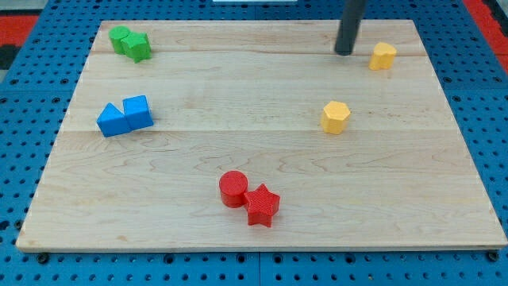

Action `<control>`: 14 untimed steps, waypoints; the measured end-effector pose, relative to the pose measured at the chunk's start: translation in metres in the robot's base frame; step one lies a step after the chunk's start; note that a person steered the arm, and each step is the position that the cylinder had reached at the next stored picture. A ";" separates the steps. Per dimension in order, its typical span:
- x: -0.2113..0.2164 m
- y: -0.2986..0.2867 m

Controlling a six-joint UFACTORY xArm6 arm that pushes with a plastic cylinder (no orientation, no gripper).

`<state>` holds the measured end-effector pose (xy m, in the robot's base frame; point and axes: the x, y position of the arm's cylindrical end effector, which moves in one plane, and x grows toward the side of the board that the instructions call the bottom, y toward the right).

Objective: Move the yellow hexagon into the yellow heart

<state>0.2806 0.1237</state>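
Observation:
The yellow hexagon (336, 117) lies on the wooden board (262, 230) right of centre. The yellow heart (382, 56) lies near the board's top right, above and to the right of the hexagon. My tip (344, 52) touches the board near the top edge, just left of the yellow heart and well above the hexagon, apart from both.
Two green blocks (131, 43) sit together at the top left. A blue triangle (111, 121) and a blue cube (138, 110) touch at the left. A red cylinder (233, 188) and a red star (261, 205) touch near the bottom centre. Blue pegboard surrounds the board.

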 end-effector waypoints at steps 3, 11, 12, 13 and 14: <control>0.139 -0.069; 0.213 0.019; 0.174 0.019; 0.167 0.021; 0.111 0.033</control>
<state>0.3920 0.1570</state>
